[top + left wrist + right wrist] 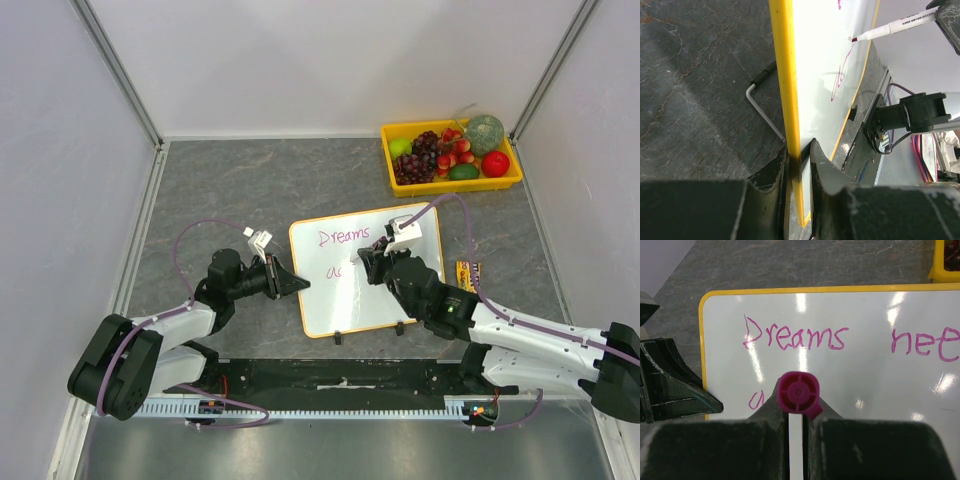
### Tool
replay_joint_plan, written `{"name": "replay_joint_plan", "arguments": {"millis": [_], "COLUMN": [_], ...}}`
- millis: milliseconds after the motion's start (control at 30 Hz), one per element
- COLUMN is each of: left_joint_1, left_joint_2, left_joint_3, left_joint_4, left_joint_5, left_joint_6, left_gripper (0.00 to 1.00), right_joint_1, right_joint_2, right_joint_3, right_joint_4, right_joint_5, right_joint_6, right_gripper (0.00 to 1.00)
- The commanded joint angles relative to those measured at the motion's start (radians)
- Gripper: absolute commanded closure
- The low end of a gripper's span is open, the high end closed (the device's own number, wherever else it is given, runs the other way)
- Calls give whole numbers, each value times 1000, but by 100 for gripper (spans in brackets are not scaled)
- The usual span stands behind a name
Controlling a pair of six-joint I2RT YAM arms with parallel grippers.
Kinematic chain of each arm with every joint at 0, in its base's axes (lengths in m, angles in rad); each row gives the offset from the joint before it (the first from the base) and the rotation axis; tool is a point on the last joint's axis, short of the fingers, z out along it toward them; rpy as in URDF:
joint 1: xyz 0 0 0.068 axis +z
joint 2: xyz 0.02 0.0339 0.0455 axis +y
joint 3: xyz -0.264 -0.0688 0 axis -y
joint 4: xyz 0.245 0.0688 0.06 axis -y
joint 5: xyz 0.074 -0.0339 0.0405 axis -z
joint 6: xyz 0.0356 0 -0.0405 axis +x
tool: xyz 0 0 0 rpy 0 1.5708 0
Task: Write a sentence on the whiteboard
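Right jaws around marker (798, 392), over whiteboard (370, 295)

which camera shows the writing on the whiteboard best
The right wrist view: the writing faces it close up, with "Dreams" legible. The top external view shows it small. The left wrist view sees the whiteboard nearly edge-on, only slanted strokes.

Top camera: above and behind my bases, looking down on the whole tabletop (230, 180). Left wrist: close behind my left gripper (800, 152), along the edge of the whiteboard (825, 75). Right wrist: close behind my right gripper (798, 402), facing its writing. All share the whiteboard.
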Motion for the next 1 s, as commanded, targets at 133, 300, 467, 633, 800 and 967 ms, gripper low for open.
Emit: {"name": "replay_joint_plan", "arguments": {"millis": [133,300,467,633,800,967], "left_joint_1": [-3,-2,-3,-3,-3,-2], "left_joint_2": [7,10,10,10,10,9], "left_joint_3": [1,1,1,1,1,1], "left_joint_4": [-54,-52,-54,-52,-54,-52], "left_joint_5": [-73,-73,-75,-75,-75,-75], "left_joint_6": [96,99,96,98,99,96], "left_gripper": [98,98,98,98,98,98], "right_joint_1": [-8,-8,-8,-8,-8,-8], "right_joint_2": [-12,-20,-26,-46,-57,-74], "right_joint_3": [8,-17,-44,-75,-96,-107], "right_joint_4": [13,-3,-12,-18,-33,-47], "right_joint_5": [8,-11,-32,-49,-57,-48], "right_joint_6": [9,26,49,72,81,84], "right_gripper": [100,100,100,100,100,100]}}
